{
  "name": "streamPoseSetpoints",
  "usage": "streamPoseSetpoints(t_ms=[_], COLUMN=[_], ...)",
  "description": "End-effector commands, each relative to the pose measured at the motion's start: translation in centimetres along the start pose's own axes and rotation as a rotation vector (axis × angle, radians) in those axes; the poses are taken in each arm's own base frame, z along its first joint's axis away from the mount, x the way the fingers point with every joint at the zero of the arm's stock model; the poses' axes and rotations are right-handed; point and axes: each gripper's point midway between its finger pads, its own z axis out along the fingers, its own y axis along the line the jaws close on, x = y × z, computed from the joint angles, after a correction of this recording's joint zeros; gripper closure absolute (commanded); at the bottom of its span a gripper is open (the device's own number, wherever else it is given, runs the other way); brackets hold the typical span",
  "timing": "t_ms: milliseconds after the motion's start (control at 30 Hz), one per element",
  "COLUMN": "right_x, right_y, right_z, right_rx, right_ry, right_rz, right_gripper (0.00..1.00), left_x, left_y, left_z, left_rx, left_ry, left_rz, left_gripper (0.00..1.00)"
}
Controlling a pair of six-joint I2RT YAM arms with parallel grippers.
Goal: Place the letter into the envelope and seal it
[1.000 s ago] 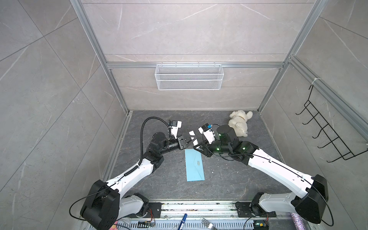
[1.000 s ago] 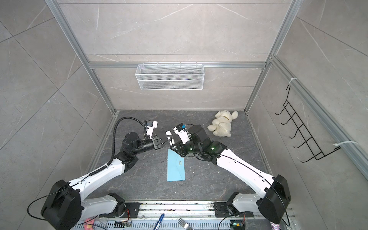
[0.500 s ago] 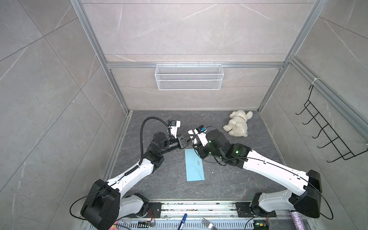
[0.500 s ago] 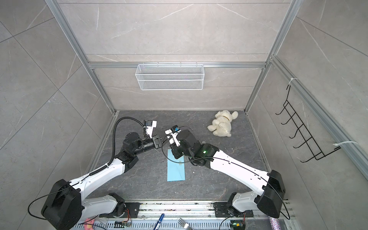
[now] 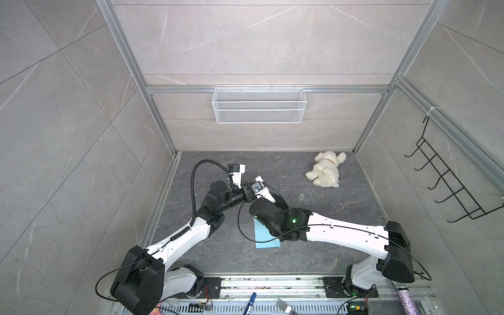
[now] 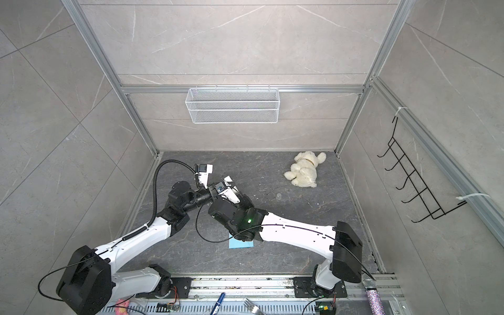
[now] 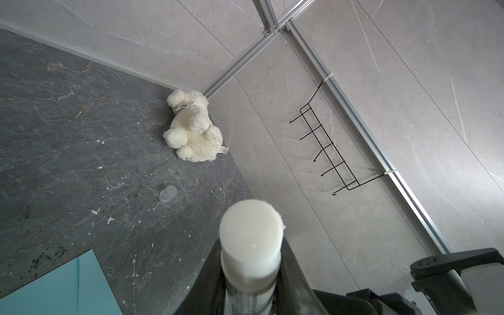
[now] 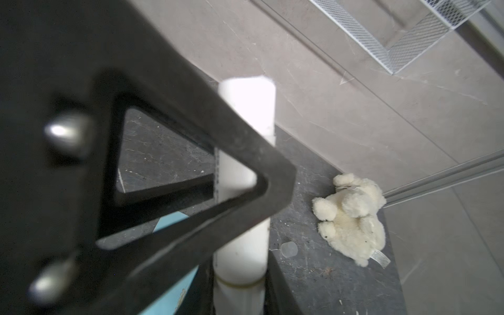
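- In both top views the two arms meet mid-frame above the tabletop point(image 5: 218, 259). The left hand point(image 5: 248, 191) and right hand point(image 5: 263, 197) sit nose to nose, too tangled from up here to show what either grips.
- The envelope point(image 5: 266, 240) lies flat in the lower middle, its upper part hidden under the right arm; in a top view only the lower part shows. I can't spot the letter anywhere. It may be inside, but I cannot tell.
- A slack cable point(image 5: 239, 226) loops low beside the envelope. I reckon a swing of that arm could catch the paper and drag it askew.
- In the left wrist view the left hand is clenched on a white stick point(image 7: 251, 240) at bottom centre, with the envelope point(image 7: 54, 286) at lower left. The stick, glue I'd guess, pokes out far. Pressed hard, it might snap or smear.
- A clear cap point(image 7: 168, 193) lies loose mid-frame, below the bear point(image 7: 191, 128). A nudge could send it rolling.
- In the right wrist view the stick point(image 8: 245, 109) rises from between the right hand's fingers at bottom centre, so that hand looks clenched on it too. With two grips on one stick, an uneven pull could twist it free onto the envelope point(image 8: 169, 222).
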Motion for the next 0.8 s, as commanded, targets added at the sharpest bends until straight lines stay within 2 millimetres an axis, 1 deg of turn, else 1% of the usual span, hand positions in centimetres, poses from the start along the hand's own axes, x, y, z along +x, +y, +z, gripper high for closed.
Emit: streamPoseSetpoints(t_ms=[0, 200, 233, 333, 400, 500, 567, 633, 767], right_x=[-2.2, -2.5, -2.4, -2.3, -2.3, -2.1, -2.1, -2.0, -1.6], right_y=[-2.2, -2.0, -1.9, -1.9, -2.6, -3.8, -4.5, -5.1, -5.8], right_z=[-0.4, -0.8, -0.8, -1.3, -1.7, -2.4, -3.0, -3.6, -4.6], right_rx=[0.118, 0.063, 0.054, -0.012, -0.060, -0.163, -0.233, -0.311, -0.453], right_ry=[-0.045, -0.064, -0.063, -0.067, -0.072, -0.074, -0.079, -0.085, -0.079], right_rz=[0.020, 0.050, 0.055, 0.087, 0.137, 0.226, 0.274, 0.316, 0.397], right_gripper=[0.99, 0.93, 0.91, 0.79, 0.70, 0.51, 0.43, 0.37, 0.36], left_x=[1.0, 1.0, 1.0, 1.2, 1.3, 1.3, 1.3, 1.2, 1.3], left_y=[0.5, 0.6, 0.6, 0.9, 1.1, 1.2, 1.2, 1.0, 0.4], left_z=[0.0, 0.2, 0.2, 0.1, -0.1, -0.4, -0.7, -1.0, -1.5], left_rx=[-0.009, -0.010, -0.008, -0.023, -0.048, -0.085, -0.102, -0.116, -0.108], left_ry=[0.034, 0.036, 0.038, 0.046, 0.057, 0.075, 0.085, 0.097, 0.111], left_rz=[0.007, 0.011, 0.012, 0.023, 0.047, 0.115, 0.164, 0.215, 0.300], left_gripper=[1.00, 1.00, 1.00, 1.00, 1.00, 1.00, 1.00, 1.00, 1.00])
